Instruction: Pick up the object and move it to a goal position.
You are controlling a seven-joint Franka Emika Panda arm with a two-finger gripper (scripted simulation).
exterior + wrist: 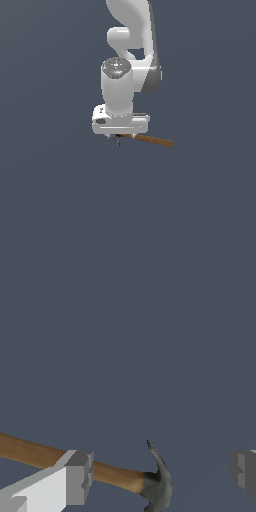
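Observation:
The object is a small claw hammer [154,141] with a dark grey head [159,487] and a brown wooden handle [30,452]. In the exterior view it lies right under my hand, its handle sticking out toward the exterior view's right. My gripper [119,137] is open, jaws wide apart. In the wrist view one finger [79,476] stands in front of the handle close to the head, and the other finger [244,472] is well clear on the far side of the head. Whether any pad touches the hammer cannot be told.
A plain dark grey-blue surface [55,200] fills everything around the arm. The white arm [127,60] rises above the hand in the exterior view.

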